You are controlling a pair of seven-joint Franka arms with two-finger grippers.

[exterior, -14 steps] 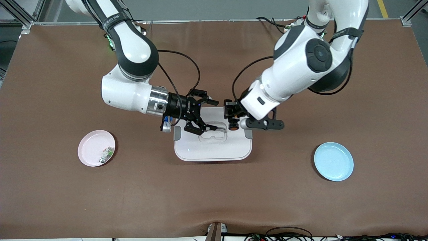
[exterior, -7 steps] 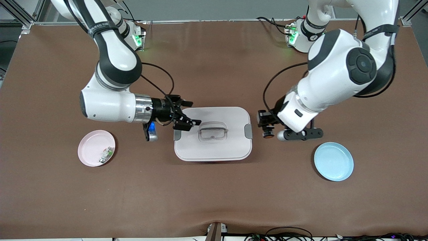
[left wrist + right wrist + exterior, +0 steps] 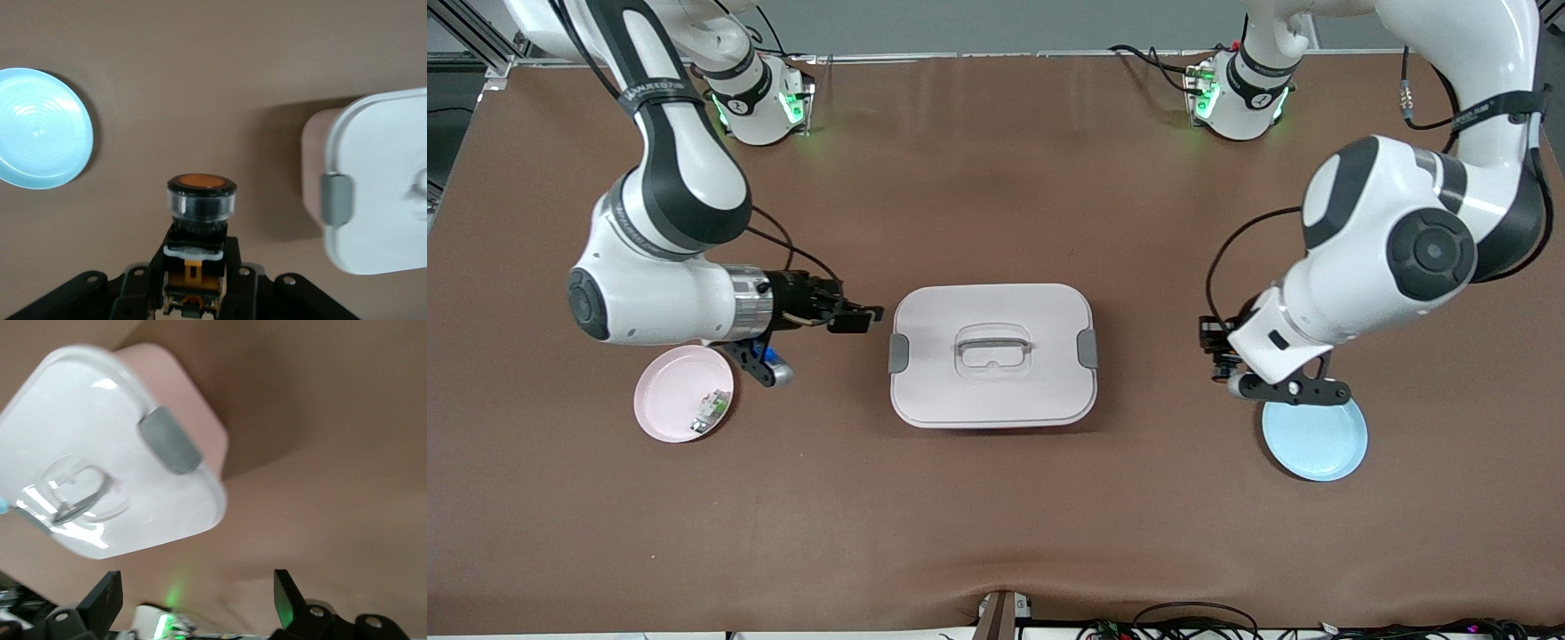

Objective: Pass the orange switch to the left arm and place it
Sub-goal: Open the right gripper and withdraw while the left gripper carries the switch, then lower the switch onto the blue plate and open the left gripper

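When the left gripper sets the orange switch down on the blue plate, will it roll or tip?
The orange switch looks rigid. Its round cap may let it roll if laid sideways. Upright, its wide cap could make it tippy.

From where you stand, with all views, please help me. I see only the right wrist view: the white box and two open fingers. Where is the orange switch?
Observer: The left gripper holds the orange switch, cap outward, over bare table between the box and the blue plate.
Operator: Is the blue plate free?
Observer: Yes, nothing lies in it; the left arm's wrist hangs over its rim.
Operator: And my right gripper, where is it?
Observer: The right gripper is beside the box, toward the right arm's end, open and holding nothing. A pink plate with a small white-and-green component lies near it.
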